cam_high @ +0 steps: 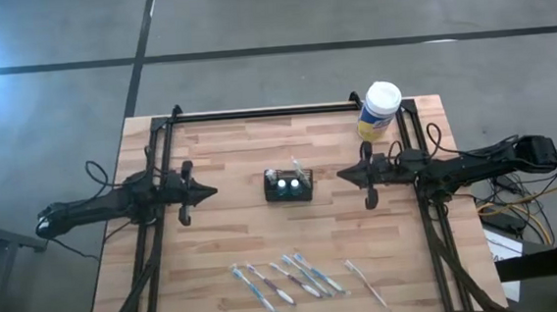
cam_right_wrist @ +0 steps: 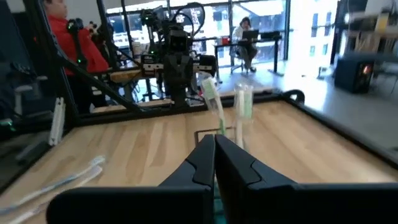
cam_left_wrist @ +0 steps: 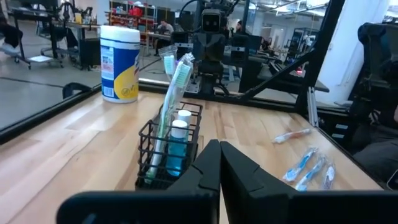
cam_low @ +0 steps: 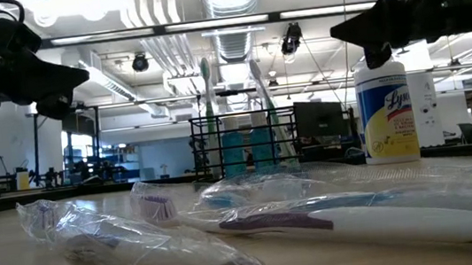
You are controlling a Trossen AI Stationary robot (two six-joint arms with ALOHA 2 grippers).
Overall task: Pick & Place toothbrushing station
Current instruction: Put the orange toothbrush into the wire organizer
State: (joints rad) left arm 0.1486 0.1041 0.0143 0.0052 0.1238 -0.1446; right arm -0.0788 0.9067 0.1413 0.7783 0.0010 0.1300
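A small black wire-mesh basket (cam_high: pixel 288 186) stands at the table's middle, on its base, holding two white-capped bottles of blue liquid (cam_left_wrist: pixel 177 140) and two upright toothbrushes (cam_left_wrist: pixel 174 84). It also shows in the low view (cam_low: pixel 244 142). Several wrapped toothbrushes (cam_high: pixel 289 279) lie flat near the table's near edge. My left gripper (cam_high: pixel 212 191) is shut and empty, left of the basket. My right gripper (cam_high: pixel 343 175) is shut and empty, right of the basket.
A white-lidded, yellow-labelled canister (cam_high: pixel 379 111) stands at the far right of the table. A black metal frame (cam_high: pixel 266 111) runs along the far edge and down both sides. People show in the room beyond.
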